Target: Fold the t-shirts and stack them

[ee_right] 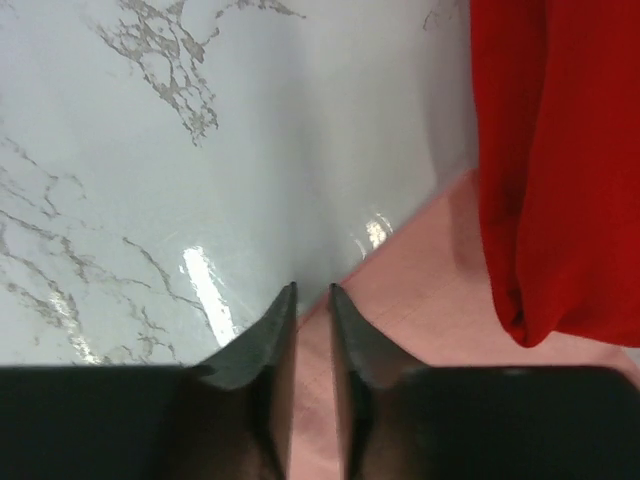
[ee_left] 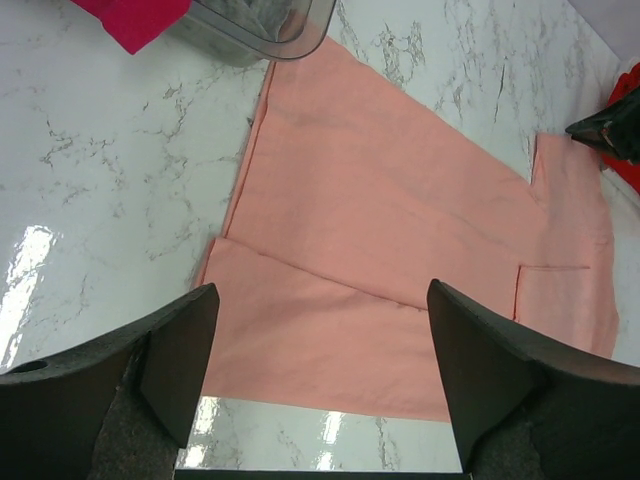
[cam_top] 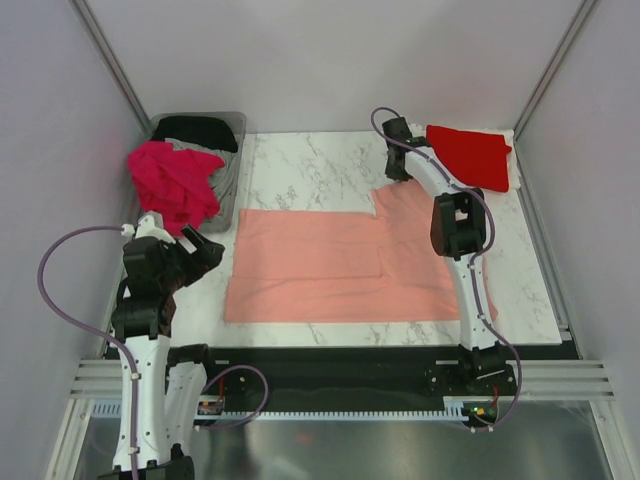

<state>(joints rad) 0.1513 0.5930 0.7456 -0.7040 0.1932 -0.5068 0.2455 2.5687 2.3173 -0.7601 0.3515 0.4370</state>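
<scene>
White marble-patterned worktop [cam_top: 310, 170]. A salmon pink short-sleeved t-shirt [cam_top: 330, 265] lies partly folded across its middle, with one sleeve reaching toward the far right.

Folded bright red t-shirt [cam_top: 470, 155] sits at the far right corner, just beside that sleeve. In the right wrist view its edge [ee_right: 560, 150] overlaps the pink cloth [ee_right: 430, 300].

Clear grey plastic bin [cam_top: 228, 190] stands at the far left corner. A crumpled magenta t-shirt [cam_top: 175, 185] is draped over its near rim, and a black t-shirt [cam_top: 195, 130] is inside at the back.

Left claw [cam_top: 205, 250] is released. The left wrist view shows its fingers [ee_left: 180, 350] spread wide, hovering above the near left part of the pink shirt [ee_left: 400, 220] and touching nothing. The bin's corner [ee_left: 260, 25] shows just beyond the shirt's far left edge.

Right claw [cam_top: 398, 170] is low at the far edge of the pink sleeve. In the right wrist view the claw [ee_right: 312, 292] is drawn almost together, with a thin slit left between the fingers. The tips sit right where pink cloth meets bare worktop [ee_right: 200, 150]. Cannot tell whether cloth is pinched in the slit.
</scene>
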